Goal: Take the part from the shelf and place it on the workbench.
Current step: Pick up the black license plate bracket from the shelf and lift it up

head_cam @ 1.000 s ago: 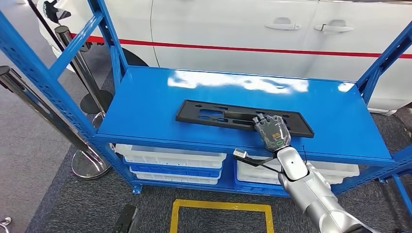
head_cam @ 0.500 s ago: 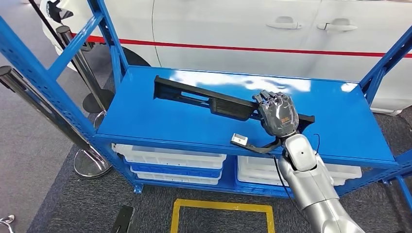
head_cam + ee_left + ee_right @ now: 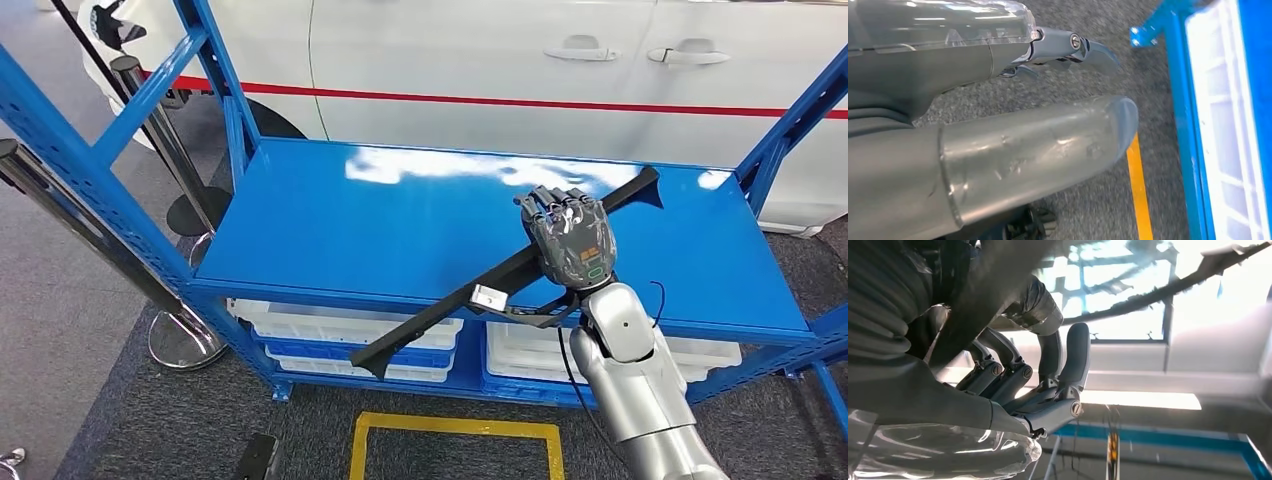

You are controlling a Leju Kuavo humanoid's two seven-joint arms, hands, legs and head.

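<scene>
The part (image 3: pixel 440 310) is a long flat black plastic panel. My right hand (image 3: pixel 570 240) grips it near its middle, above the right half of the blue shelf top (image 3: pixel 350 220). The part hangs clear of the shelf and runs slantwise: one end sticks out low past the shelf's front edge, the other points up toward the back right. In the right wrist view the fingers (image 3: pixel 1048 375) curl around the dark part (image 3: pixel 1168 287). My left hand (image 3: pixel 1023 140) hangs over the grey carpet beside the shelf, holding nothing, its fingers apart.
A white car (image 3: pixel 500 60) with a red stripe stands close behind the shelf. White bins (image 3: pixel 350 325) fill the lower level. Blue uprights (image 3: pixel 90 160) frame both sides. Chrome stanchions (image 3: pixel 150 110) stand at the left. A yellow floor marking (image 3: pixel 455 430) lies in front.
The part has come off the shelf top in my right hand and swung round: its left end dropped past the front edge, its right end rose toward the back.
</scene>
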